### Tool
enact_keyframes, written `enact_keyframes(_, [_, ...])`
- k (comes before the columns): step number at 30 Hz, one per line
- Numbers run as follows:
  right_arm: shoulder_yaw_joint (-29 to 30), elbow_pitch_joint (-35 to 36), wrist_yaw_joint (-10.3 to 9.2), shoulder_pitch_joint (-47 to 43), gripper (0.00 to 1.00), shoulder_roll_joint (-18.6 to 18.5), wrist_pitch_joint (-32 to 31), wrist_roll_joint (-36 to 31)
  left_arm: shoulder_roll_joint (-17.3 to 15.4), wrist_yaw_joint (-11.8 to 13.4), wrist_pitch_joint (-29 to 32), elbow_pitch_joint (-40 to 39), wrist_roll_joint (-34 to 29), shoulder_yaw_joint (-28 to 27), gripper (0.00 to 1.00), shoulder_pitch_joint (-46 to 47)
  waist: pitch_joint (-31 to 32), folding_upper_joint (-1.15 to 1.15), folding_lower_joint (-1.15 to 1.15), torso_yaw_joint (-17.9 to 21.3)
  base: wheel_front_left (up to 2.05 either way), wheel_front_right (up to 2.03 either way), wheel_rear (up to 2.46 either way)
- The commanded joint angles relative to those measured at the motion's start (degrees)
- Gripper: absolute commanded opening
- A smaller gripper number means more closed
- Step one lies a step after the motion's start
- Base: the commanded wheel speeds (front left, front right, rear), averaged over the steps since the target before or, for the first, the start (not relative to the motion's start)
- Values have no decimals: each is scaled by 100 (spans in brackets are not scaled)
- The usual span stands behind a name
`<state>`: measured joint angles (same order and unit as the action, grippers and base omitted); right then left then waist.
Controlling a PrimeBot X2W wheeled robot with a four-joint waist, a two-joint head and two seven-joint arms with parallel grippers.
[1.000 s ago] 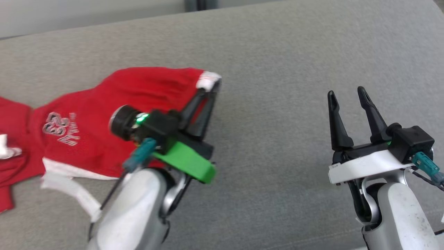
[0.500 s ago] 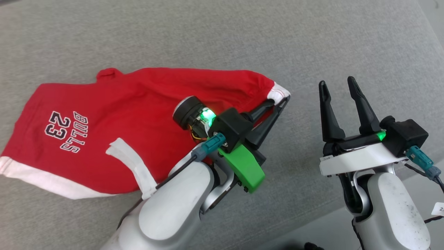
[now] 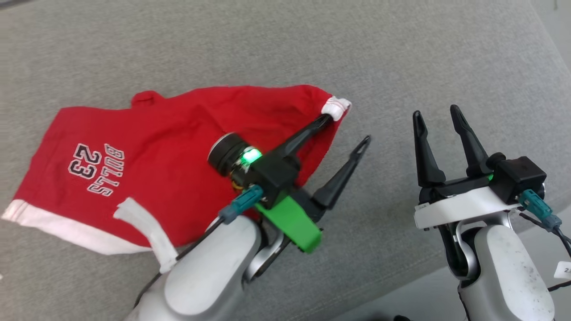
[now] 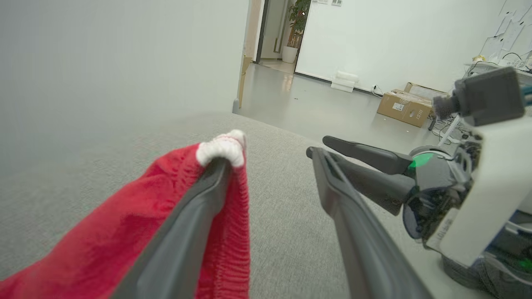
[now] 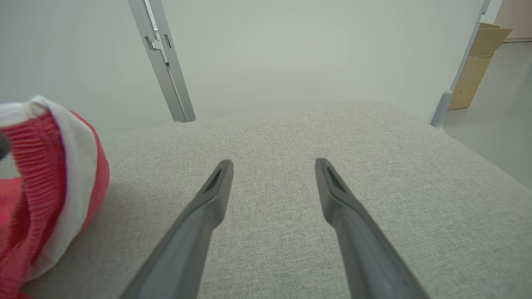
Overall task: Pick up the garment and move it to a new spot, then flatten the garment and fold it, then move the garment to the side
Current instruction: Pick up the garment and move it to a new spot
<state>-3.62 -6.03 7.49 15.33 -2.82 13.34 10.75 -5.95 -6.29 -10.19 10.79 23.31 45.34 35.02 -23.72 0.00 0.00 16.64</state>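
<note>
The red cloth garment (image 3: 178, 129) (image 4: 145, 216) (image 5: 25, 166) with white hems and the print "BULLS 23" lies spread on the grey fabric cushion (image 3: 312, 44). The left gripper (image 3: 347, 129) (image 4: 268, 158) stands at the garment's right corner, its two dark fingers wide apart. One finger touches the bunched white corner, which rests against its tip. The other finger is off the garment, over bare cushion. The right gripper (image 3: 436, 112) (image 5: 273, 162) is further to the right of the garment, well apart from it, with fingers wide and empty.
</note>
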Motion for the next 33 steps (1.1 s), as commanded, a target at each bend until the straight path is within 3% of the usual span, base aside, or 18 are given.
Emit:
enact_keyframes(1, [49,51,-1,-129,100,-16,-45,-63,-112,48,56,-52,59,-29,100,-186,684,0,0,-732,0,0,0])
enact_keyframes(8, [103,273,-1,-347,100,-15,-292,-203,-597,466,-9,-276,309,-421,100,-846,1004,0,0,-1268,0,0,0])
enact_keyframes(14, [179,478,-1,-545,100,-15,-498,-277,-952,1086,-339,-336,598,-1242,100,-1459,1189,0,0,-1651,0,0,0])
enact_keyframes(19, [223,603,-1,-704,100,-15,-631,-259,-1173,1387,-463,-326,761,-1920,100,-1875,1325,0,0,-1887,0,0,0])
enact_keyframes(25, [221,699,-1,-884,100,-14,-752,-235,-1336,1512,-503,-435,689,-2614,100,-2298,1509,0,0,-1990,0,0,0])
enact_keyframes(33, [231,784,-1,-1200,100,-14,-887,-295,-1303,1377,-500,-537,356,-2915,100,-2801,1760,0,0,-1883,0,0,0])
